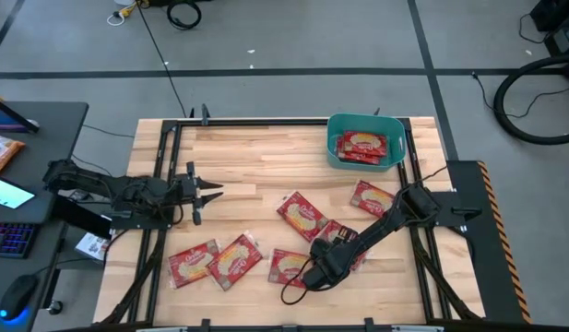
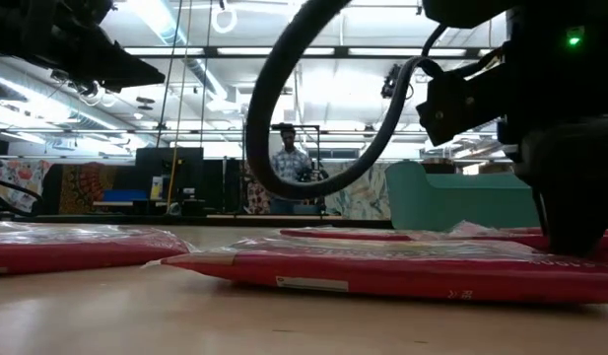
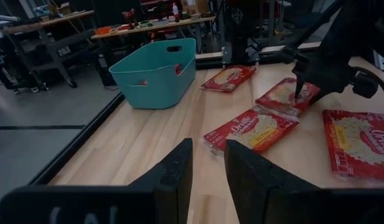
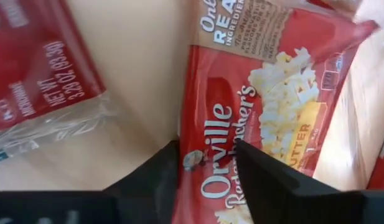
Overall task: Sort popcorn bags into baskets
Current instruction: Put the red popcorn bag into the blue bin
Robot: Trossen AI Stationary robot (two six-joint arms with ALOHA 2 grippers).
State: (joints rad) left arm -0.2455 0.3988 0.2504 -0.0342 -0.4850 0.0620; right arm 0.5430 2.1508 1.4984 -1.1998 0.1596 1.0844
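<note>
While the right hand [image 1: 323, 263] straddles a popcorn bag's [image 4: 260, 118] edge at lower centre, fingers parted, holding nothing, we should close squarely before lifting toward the basket [image 1: 365, 140].

My right gripper [image 1: 324, 261] covers part of the popcorn bag [image 1: 342, 242] beneath it; its fingers are partly open

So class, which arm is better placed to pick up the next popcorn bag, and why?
The right. Its end effector is down over a popcorn bag, fingers open astride its edge. The left end effector hovers over bare table, away from every bag.
</note>
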